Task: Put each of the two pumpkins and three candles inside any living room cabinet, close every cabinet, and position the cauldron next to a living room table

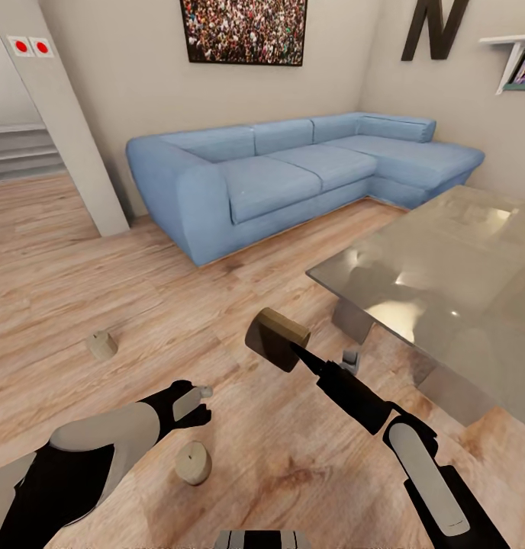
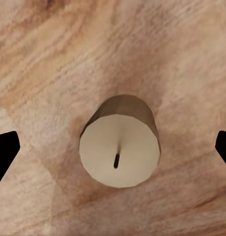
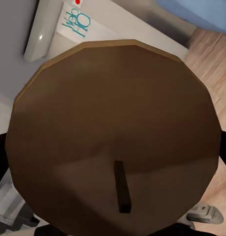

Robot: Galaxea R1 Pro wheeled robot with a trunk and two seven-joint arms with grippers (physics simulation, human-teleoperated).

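1. Right gripper point(image 1: 293, 347): jaws are clamping a candle point(image 1: 276, 338), lifted clear of the wooden floor point(image 1: 140, 305) and tipped on its side. In the right wrist view this held candle point(image 3: 117, 137) is sitting between the dark fingers, its flat wick end facing the camera.
2. Left gripper point(image 1: 204, 402): jaws are standing wide apart and gripping nothing. In the left wrist view only the two dark fingertips point(image 2: 3, 152) are showing at the frame edges.
3. Second candle point(image 1: 193, 463): standing upright on the floor, just below and near the open left jaws. In the left wrist view it point(image 2: 120, 147) is lying centred between the fingertips, apart from both, wick end up.
4. Third candle point(image 1: 101, 345): resting on the floor, well apart from both grippers, out beyond the left gripper.
5. Table point(image 1: 446, 274): glossy grey top, standing just beyond the right gripper on its outer side; the held candle is hanging near the table's corner, not touching it.
6. Blue sofa point(image 1: 293, 168): standing against the far wall, well beyond both grippers.
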